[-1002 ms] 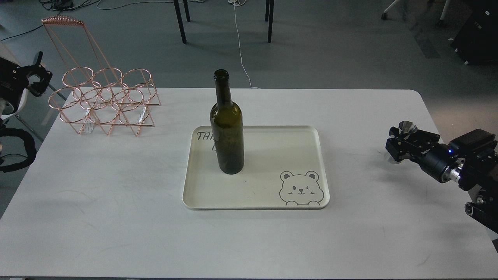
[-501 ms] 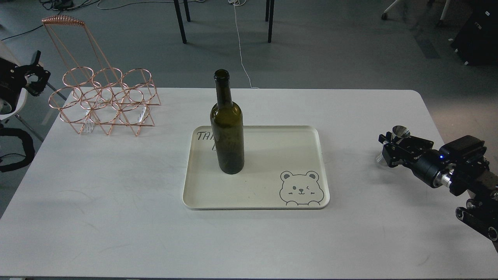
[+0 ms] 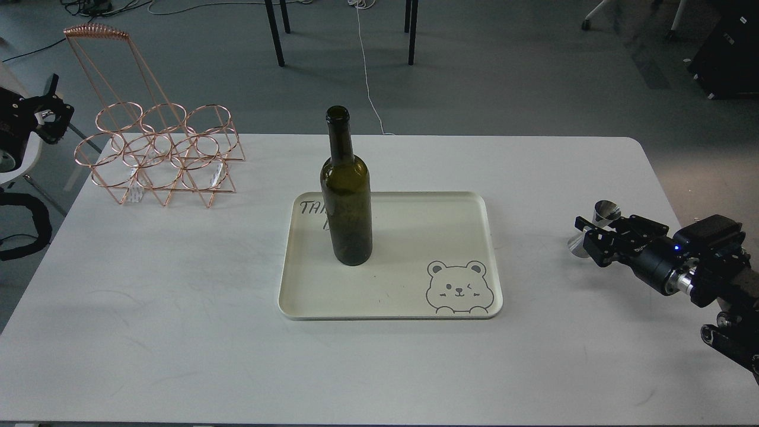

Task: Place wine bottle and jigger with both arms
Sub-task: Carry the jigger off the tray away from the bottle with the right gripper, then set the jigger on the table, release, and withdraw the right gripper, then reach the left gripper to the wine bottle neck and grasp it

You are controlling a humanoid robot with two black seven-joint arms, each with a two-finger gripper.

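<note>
The wine bottle (image 3: 347, 196) stands upright on the left part of the cream tray (image 3: 415, 296), with no gripper near it. The jigger (image 3: 595, 228) is at the right of the table, upright, its lower cone on the tabletop. My right gripper (image 3: 588, 236) comes in from the right and is shut on the jigger's waist. My left gripper (image 3: 52, 110) is off the table's far left corner, beside the copper rack, with its fingers apart and nothing between them.
A copper wire bottle rack (image 3: 157, 154) with several rings stands at the back left of the white table (image 3: 178, 332). The tray has a bear drawing (image 3: 459, 287) at its front right corner. Chair legs and cables are on the floor behind.
My right gripper has lowered toward the table with the jigger, which now stands on the table. My left gripper has drawn back slightly to the left. The bottle has not moved.
</note>
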